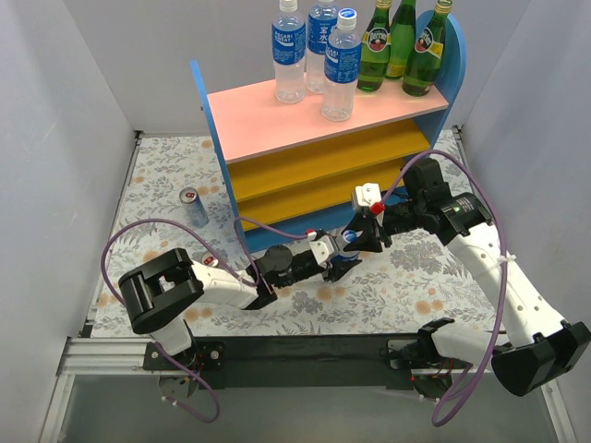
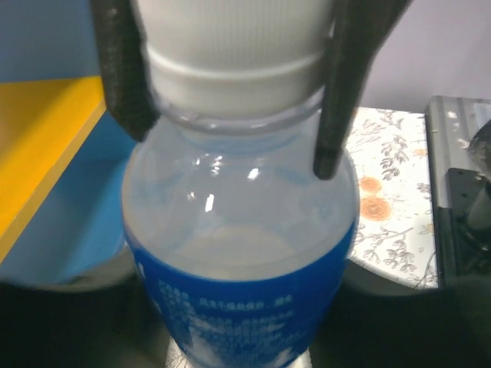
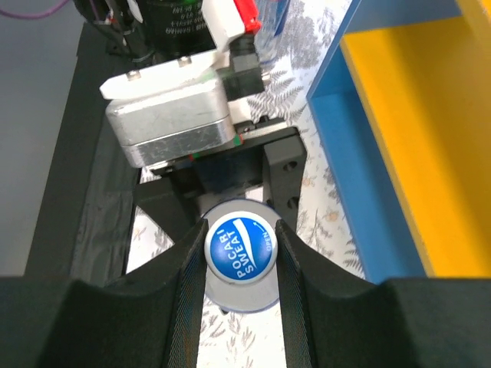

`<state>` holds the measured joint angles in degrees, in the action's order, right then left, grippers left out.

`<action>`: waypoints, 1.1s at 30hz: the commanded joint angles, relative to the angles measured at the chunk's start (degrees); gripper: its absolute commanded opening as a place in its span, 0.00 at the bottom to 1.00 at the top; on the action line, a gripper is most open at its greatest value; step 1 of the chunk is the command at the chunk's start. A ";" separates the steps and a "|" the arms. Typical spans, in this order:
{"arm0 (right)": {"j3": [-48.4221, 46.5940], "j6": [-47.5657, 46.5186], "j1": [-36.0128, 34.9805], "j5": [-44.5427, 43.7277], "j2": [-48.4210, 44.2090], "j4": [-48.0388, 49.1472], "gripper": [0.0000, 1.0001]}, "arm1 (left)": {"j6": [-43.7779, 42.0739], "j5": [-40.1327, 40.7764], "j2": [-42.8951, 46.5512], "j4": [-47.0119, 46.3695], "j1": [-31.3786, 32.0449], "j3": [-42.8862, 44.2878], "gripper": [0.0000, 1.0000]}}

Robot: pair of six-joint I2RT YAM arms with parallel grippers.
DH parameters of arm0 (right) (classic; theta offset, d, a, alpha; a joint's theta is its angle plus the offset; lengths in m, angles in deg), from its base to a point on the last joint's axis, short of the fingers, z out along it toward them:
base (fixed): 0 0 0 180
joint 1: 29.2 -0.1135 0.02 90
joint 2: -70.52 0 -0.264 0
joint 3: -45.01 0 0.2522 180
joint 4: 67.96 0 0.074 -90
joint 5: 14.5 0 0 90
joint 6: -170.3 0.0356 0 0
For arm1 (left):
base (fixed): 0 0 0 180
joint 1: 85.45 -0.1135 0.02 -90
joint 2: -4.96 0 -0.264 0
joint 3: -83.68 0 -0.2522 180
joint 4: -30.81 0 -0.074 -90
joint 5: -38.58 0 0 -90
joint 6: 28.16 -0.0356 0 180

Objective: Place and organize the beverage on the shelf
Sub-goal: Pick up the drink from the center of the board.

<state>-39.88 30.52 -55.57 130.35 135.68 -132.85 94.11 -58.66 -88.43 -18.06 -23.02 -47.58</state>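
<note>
"POCARI SWEAT" reads in white on the blue cap of the bottle point(image 3: 240, 257), which the right jaws clamp from both sides. The left jaws straddle the same bottle's cap and neck; they most likely press on it, and the print on its blue label is blurred. Just beyond the jaws stands the shelf point(image 1: 323, 115), its pink top carrying three like bottles point(image 1: 288, 46) and three green bottles point(image 1: 402, 41) with unreadable labels. A can point(image 1: 193, 207) stands well left of both jaws on the floral counter point(image 1: 166, 166). White walls enclose it.

I had a blue-capped bottle point(image 3: 240, 248) upright in my right gripper point(image 3: 239, 234), shelf point(image 3: 430, 115) just beyond it, six bottles point(image 1: 342, 65) on top.
</note>
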 commanded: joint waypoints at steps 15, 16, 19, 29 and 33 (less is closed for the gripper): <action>-3.66 5.56 4.04 2.72 -6.10 4.55 0.92 | 2.97 1.71 16.99 13.05 -0.03 -1.06 0.00; -4.01 5.92 6.31 2.98 -6.80 4.73 0.94 | 2.97 1.97 19.36 15.67 0.14 -0.97 0.00; -4.28 8.02 13.50 3.42 -8.73 5.87 0.96 | 3.32 3.28 23.06 20.77 0.23 0.78 0.00; 12.14 18.22 34.53 0.87 -13.31 18.34 0.97 | 5.96 13.92 27.99 54.44 0.14 24.85 0.00; 21.45 17.35 38.32 0.96 -14.01 22.47 0.97 | 5.79 17.96 26.50 61.39 0.14 35.05 0.00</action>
<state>-22.51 46.33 -19.24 131.03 122.35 -116.09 99.60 -45.73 -64.73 41.63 -22.91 -21.09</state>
